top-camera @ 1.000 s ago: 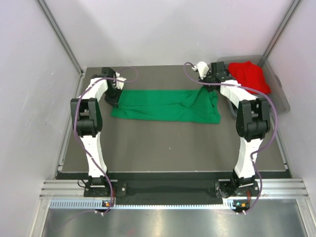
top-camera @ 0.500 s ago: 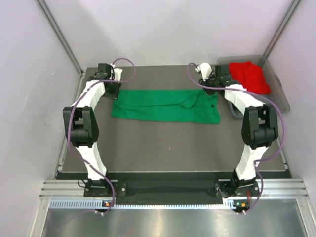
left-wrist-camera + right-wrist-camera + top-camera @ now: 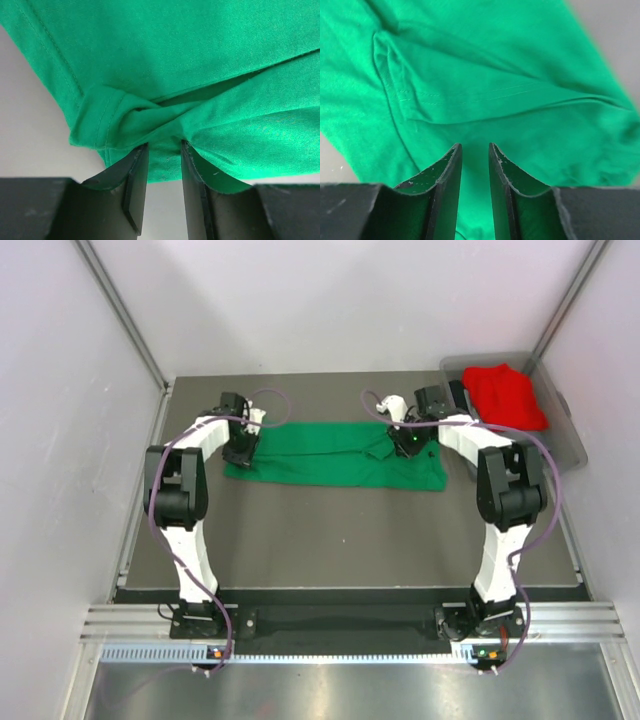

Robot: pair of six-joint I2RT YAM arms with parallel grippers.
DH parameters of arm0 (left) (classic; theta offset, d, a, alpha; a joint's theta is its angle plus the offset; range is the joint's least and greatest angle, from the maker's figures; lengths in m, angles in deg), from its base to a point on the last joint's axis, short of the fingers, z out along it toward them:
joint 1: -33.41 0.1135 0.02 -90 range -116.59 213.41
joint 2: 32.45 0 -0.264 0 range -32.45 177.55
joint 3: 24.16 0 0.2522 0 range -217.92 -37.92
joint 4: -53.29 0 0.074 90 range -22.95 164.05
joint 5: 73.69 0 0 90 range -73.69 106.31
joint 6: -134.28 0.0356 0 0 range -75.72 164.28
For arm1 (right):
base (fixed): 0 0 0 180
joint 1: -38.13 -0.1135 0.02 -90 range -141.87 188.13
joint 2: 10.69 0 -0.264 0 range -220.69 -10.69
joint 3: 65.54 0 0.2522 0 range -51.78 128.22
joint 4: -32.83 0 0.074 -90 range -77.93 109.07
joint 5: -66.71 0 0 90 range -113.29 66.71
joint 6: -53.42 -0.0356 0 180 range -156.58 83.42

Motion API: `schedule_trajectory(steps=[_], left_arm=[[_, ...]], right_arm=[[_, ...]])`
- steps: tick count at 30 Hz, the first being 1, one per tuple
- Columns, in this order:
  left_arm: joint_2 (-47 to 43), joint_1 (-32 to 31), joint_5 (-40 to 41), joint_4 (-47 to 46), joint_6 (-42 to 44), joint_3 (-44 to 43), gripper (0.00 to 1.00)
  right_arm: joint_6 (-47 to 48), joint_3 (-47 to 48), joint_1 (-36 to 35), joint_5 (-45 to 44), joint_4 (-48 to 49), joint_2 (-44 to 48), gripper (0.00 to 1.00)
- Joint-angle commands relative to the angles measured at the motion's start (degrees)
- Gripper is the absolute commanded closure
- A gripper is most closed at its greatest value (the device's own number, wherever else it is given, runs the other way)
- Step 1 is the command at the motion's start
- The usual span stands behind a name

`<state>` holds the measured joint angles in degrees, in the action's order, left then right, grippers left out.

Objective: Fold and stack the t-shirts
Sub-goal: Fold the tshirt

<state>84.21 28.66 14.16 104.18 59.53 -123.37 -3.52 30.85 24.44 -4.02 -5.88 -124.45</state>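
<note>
Green shirt point(image 3: 335, 452): bunched fold between narrow left fingers point(image 3: 135, 185), hold uncertain; flat cloth beneath narrow, unclamped right fingers point(image 3: 447, 180); both layers best pinched before lifting.

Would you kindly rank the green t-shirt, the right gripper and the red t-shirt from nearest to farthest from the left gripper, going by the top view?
From the left gripper:
1. green t-shirt, right beneath it, at the shirt's left end.
2. right gripper, over the shirt's right part.
3. red t-shirt, in the clear bin at the far right corner.
</note>
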Motion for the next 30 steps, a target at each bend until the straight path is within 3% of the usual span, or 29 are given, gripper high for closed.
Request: schedule_trajectory(steps=[1,15,23,26,30], left_arm=[[-0.4,0.2,1.0,-2.0,0.6,1.9,0.63],[-4.0,0.3,1.4,-3.5,0.1,2.8,0.63],[-7.1,0.6,3.3,-5.3,-0.2,6.5,0.61],[-8.9,0.6,3.7,-5.8,1.8,7.3,0.57],[-9.7,0.6,4.3,-7.4,4.2,7.3,0.50]], right_arm=[[1.0,4.7,-1.0,2.4,-1.6,-1.9,0.72],[-1.0,11.2,-2.7,2.0,-2.0,-8.9,0.71],[-5.9,24.8,-2.7,2.0,2.3,-10.1,0.71],[-7.9,22.3,-2.3,1.7,5.2,-6.7,0.70],[-8.4,10.8,-2.3,1.3,11.3,4.6,0.68]])
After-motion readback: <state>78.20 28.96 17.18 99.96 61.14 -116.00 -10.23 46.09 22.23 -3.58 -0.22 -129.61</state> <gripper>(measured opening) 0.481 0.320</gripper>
